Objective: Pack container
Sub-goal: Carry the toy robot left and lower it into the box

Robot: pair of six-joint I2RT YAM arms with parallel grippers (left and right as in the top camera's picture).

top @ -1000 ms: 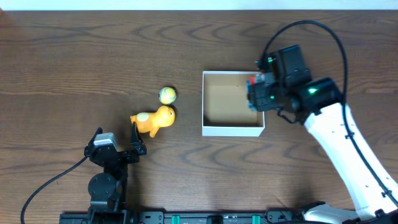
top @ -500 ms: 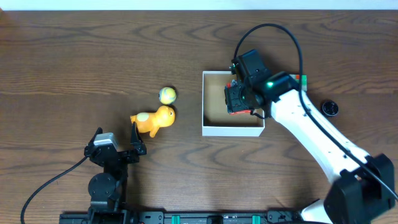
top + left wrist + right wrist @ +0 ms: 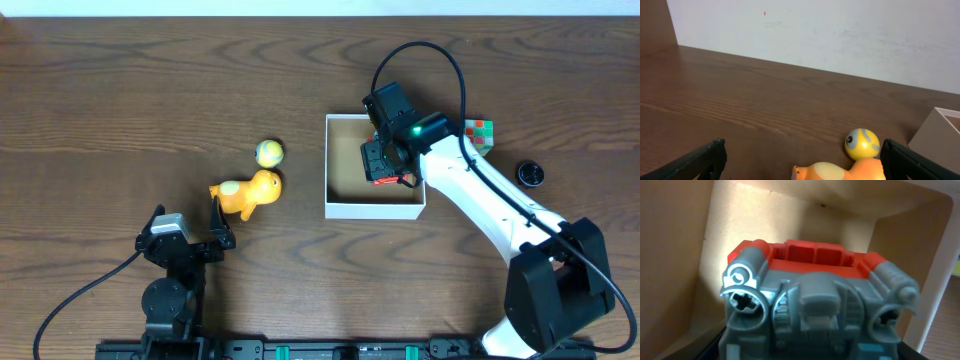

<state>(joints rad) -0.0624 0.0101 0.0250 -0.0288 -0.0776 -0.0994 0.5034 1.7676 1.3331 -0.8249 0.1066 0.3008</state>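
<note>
The container [image 3: 375, 209] sits a little right of the middle of the bench [image 3: 100, 80], roughly midway between its near and far edges, with its open top up and its brown inside showing. The right gripper [image 3: 381, 165] is over the right half of the container, pinching a red and grey toy [image 3: 810, 280]. In the right wrist view the toy fills most of the picture, with the cardboard walls and an inner corner of the container behind it. From these views I cannot tell whether the toy touches the container's floor. The left gripper [image 3: 802, 152] is held well above the bench near the near edge, toward the left corner, with its fingers spread wide and nothing between them. Just beyond it lies an orange toy animal [image 3: 250, 192], and a yellow ball [image 3: 269, 153] lies right beside that on the far side. Both are left of the container and apart from it. Right of the container, toward the right edge, lie a coloured cube [image 3: 481, 132] and a small black round thing [image 3: 530, 174], both outside the box.
</note>
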